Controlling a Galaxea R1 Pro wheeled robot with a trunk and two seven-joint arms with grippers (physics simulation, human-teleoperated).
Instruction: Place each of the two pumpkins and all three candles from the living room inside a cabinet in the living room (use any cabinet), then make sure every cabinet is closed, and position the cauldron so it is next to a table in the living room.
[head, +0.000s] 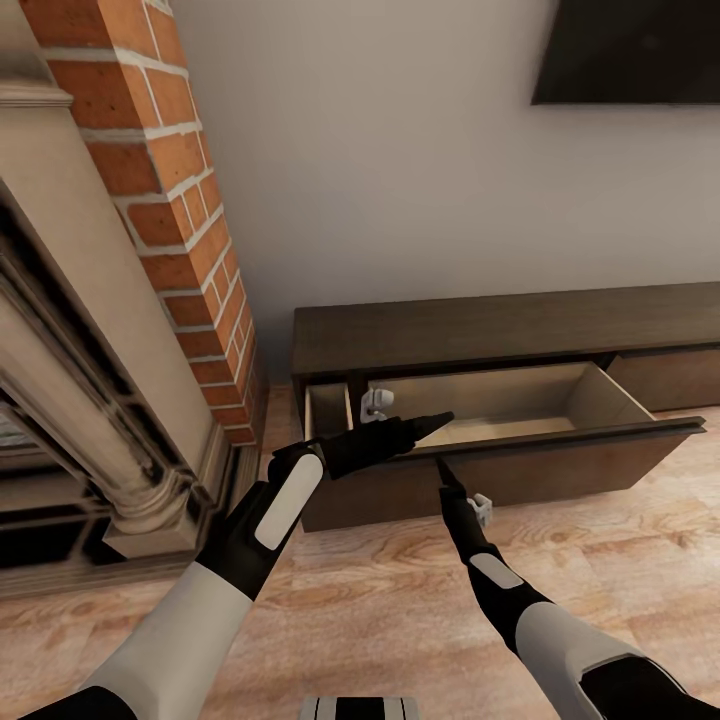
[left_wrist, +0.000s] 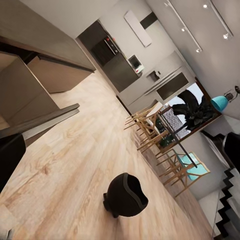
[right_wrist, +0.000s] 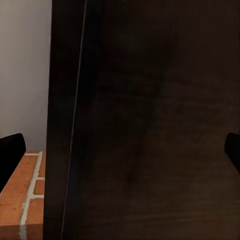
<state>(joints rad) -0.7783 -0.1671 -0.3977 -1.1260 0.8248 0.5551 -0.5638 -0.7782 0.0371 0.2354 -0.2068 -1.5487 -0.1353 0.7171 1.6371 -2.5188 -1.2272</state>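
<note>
The long, low dark-brown cabinet (head: 480, 330) stands against the wall. Its left drawer (head: 560, 455) is pulled out, and the part of its pale wood inside that I can see is bare. My left gripper (head: 440, 420) reaches over the drawer's left part and is open, holding nothing. Just in front of the drawer's dark front, my right gripper (head: 447, 472) is open, its fingers (right_wrist: 10, 155) spread. The black cauldron (left_wrist: 125, 195) sits on the wood floor out in the room. The pumpkins, candles and table are out of view.
A red-brick fireplace column (head: 170, 200) with a stone surround stands close on the left. A dark TV (head: 630, 50) hangs on the wall above the cabinet. Further along the room are a dining table with chairs (left_wrist: 165, 135) and a kitchen.
</note>
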